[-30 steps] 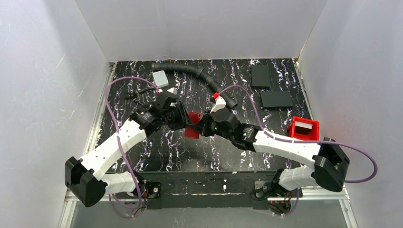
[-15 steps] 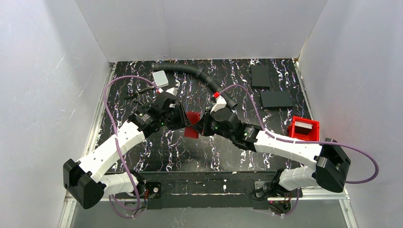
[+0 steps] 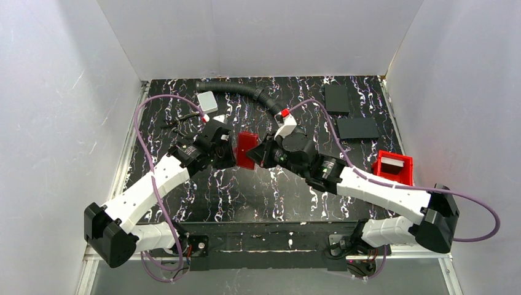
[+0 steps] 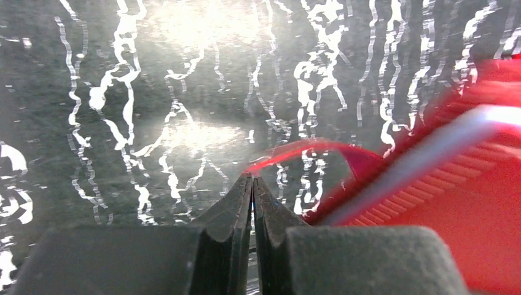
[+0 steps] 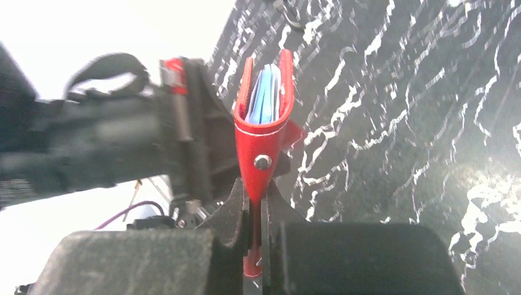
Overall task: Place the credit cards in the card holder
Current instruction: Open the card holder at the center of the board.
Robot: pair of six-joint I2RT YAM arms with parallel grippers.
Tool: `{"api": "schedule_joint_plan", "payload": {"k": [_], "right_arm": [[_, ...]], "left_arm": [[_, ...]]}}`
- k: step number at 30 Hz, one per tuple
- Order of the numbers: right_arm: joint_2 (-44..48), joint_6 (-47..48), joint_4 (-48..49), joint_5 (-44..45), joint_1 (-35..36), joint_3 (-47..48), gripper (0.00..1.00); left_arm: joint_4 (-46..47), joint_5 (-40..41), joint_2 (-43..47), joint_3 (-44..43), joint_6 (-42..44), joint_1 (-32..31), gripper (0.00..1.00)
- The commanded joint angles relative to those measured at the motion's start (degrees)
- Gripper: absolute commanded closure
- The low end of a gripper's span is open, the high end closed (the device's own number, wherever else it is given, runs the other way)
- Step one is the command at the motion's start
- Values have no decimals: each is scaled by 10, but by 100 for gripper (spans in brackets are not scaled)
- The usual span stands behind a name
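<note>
Right tool (image 5: 257,186) is clamped on the upright wallet (image 5: 259,144), blue cards (image 5: 263,101) tucked inside; left tool (image 4: 252,182) is pinched tight on its flap (image 4: 307,144).

Left wrist cam: card holder (image 4: 467,209) was blurred and ran off the right edge. Right wrist cam: credit cards (image 5: 265,98) showed only edges inside the card holder, count unreadable. The card holder's lower end sat hidden between my right gripper (image 5: 253,192) fingers. Beside it, my left arm (image 5: 92,141) was a blur.
</note>
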State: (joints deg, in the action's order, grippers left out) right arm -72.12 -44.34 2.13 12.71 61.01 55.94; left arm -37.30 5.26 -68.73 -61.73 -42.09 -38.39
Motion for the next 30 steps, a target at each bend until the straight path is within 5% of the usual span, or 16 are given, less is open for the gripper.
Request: {"api": "schedule_joint_plan", "payload": {"k": [1, 5, 7, 13, 16, 17, 22, 30], "right_arm": [[33, 28, 49, 31, 5, 48, 99], [37, 75, -8, 1, -19, 47, 99], [47, 97, -18, -75, -77, 26, 99], [18, 155, 28, -470, -230, -8, 99], [2, 162, 20, -537, -239, -1, 99], [1, 153, 32, -556, -239, -4, 99], [-2, 51, 183, -617, -238, -48, 99], [-12, 27, 209, -618, -239, -56, 99]], "left_arm": [[-71, 62, 3, -13, 32, 6, 100], [-100, 26, 23, -35, 60, 32, 95], [-115, -7, 41, -46, 76, 48, 73], [-75, -278, 110, -44, 112, 139, 34], [-4, -389, 123, -18, 83, 139, 5], [17, -398, 126, -5, 69, 139, 2], [89, -432, 98, 37, 29, 139, 2], [86, -441, 122, 60, 46, 139, 37]]}}
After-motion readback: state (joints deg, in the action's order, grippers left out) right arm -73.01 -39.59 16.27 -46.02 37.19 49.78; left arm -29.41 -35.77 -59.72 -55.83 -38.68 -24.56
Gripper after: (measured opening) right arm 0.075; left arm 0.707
